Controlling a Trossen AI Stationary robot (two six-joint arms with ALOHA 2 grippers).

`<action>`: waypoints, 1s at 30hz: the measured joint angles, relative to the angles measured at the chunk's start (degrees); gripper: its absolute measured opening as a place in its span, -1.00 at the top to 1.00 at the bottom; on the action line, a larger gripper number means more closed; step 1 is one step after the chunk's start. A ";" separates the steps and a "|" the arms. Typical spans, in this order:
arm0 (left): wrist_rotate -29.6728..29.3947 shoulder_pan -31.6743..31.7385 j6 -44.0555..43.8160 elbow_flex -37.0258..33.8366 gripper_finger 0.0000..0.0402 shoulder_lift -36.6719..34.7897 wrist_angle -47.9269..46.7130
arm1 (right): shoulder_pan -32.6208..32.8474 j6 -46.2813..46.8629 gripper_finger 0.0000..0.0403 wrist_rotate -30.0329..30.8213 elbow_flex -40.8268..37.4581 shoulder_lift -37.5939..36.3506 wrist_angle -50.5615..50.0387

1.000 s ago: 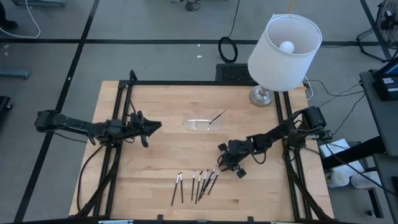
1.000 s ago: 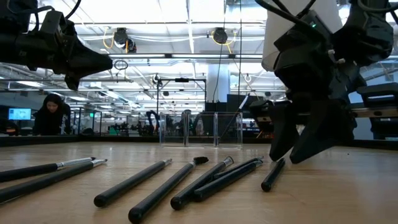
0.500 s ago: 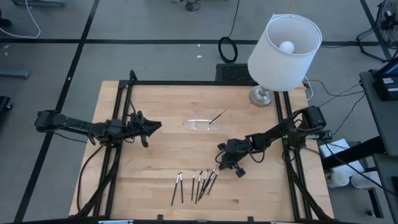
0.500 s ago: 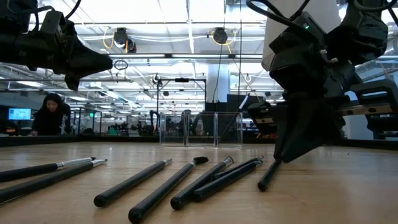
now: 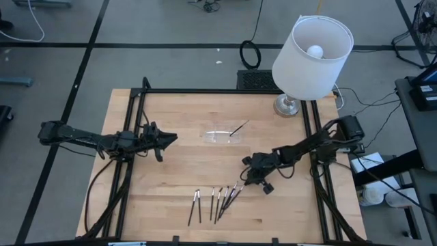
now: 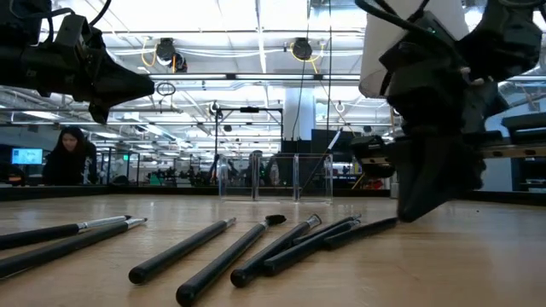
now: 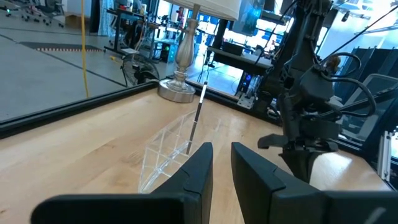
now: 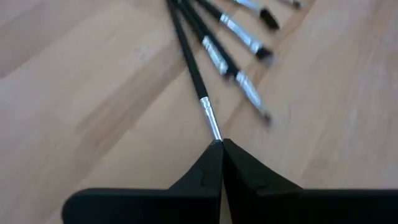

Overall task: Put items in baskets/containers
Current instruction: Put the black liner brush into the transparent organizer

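**Right gripper pinching a brush tip**

While I watch the high view, right gripper (image 5: 247, 179) sits beside the brushes (image 5: 215, 203); clear tray (image 5: 222, 135) lies apart, left gripper (image 5: 171, 139) part-open. Right wrist: fingers (image 8: 208, 163) closed on one brush (image 8: 193, 68).

Both arms are dark, near-black, built of slim jointed segments with black cables looping along them. The left gripper (image 7: 221, 168) ends in two flat, blocky matte fingers. The right gripper (image 8: 222, 144) has smooth black fingers tapering to thin tips.
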 joint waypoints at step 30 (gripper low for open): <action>0.86 0.00 -1.25 -0.01 0.68 0.01 -0.88 | 7.38 5.02 0.85 4.23 8.68 -12.05 -24.49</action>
